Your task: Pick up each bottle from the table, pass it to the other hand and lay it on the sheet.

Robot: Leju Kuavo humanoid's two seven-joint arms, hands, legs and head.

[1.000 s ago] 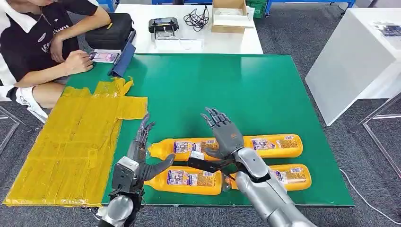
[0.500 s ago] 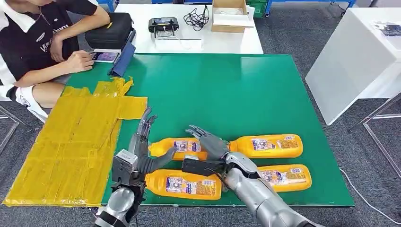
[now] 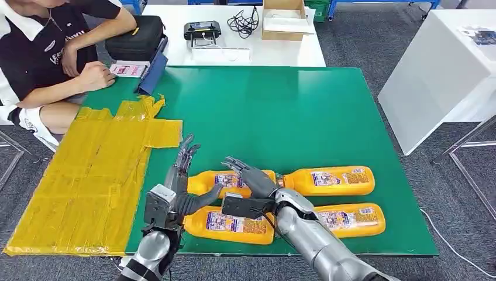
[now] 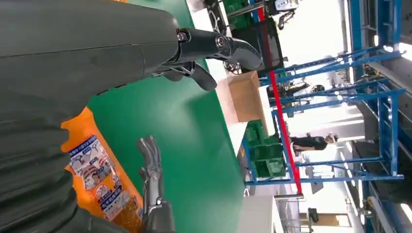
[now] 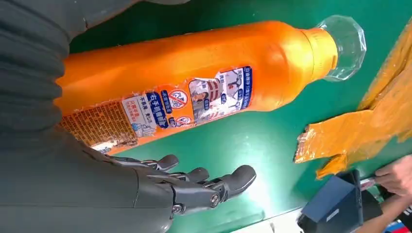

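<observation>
Sheet: the yellow sheet [image 3: 88, 175] lies flat over the surface's left part, bare, ready as the drop-off zone.
Left robot hand: the left robot hand [image 3: 178, 187] hovers at the sheet's edge, fingers spread and empty, apparently waiting to receive a bottle close to where it must be laid.
Near-left bottle: the near-left bottle [image 3: 231, 225] lies on its side at the front edge, by the left thumb.
Target bottle: the far-left bottle [image 3: 225, 181] lies on the green surface [image 3: 281, 117], cap toward the sheet.
Right robot hand: the right robot hand [image 3: 251, 178] reaches over that bottle, fingers apart, gripping nothing yet.
Right-side bottles: two more bottles [image 3: 330, 180] wait lying down.
</observation>
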